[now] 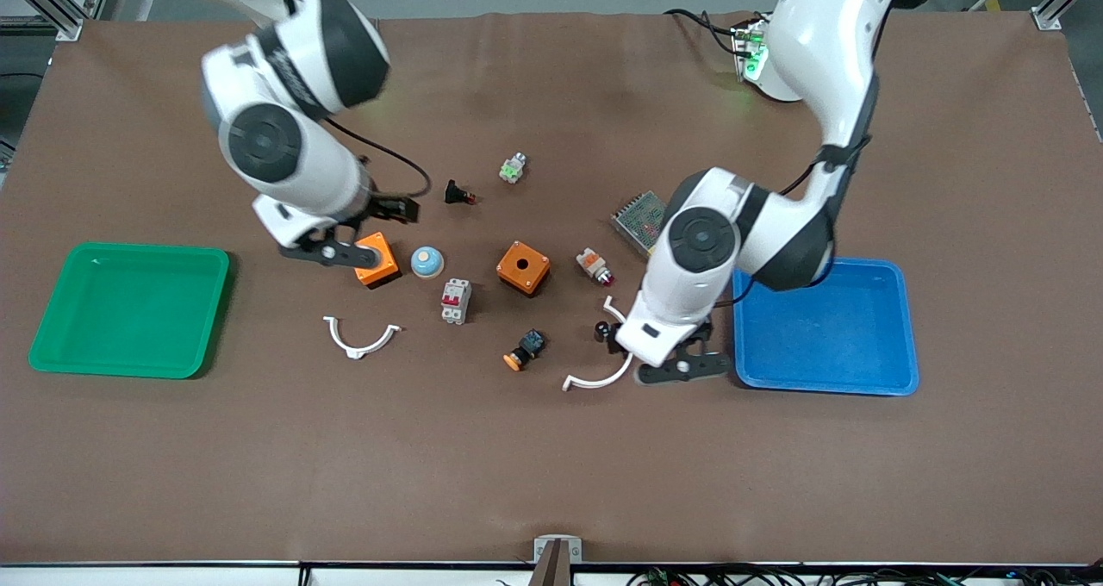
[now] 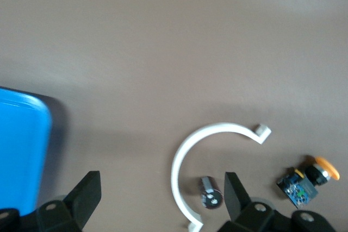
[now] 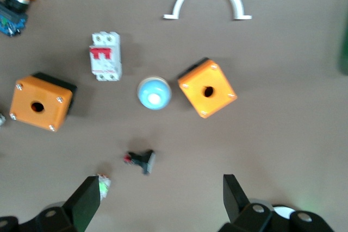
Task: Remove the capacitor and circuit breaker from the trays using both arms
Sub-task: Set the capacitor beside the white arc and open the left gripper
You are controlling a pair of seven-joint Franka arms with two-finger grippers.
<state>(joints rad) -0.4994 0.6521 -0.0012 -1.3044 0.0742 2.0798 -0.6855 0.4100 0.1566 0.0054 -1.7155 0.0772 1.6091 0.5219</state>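
Brown table point(image 1: 551, 465): left gripper point(image 2: 163, 199) and right gripper point(image 3: 160, 202) both wide open, holding nothing; green tray point(image 1: 52, 345), blue tray point(image 1: 896, 379) bare.

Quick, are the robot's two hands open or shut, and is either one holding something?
Left gripper: jaws open, holding nothing, over the capacitor.
Right gripper: jaws open, holding nothing, above an orange box.

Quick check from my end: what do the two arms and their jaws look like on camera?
Both arms are glossy white shells with dark grey joint bands and round dark caps. The left gripper and right gripper are black, with wedge-shaped black jaws. A black cable loops off the right arm's wrist; another runs along the left arm.
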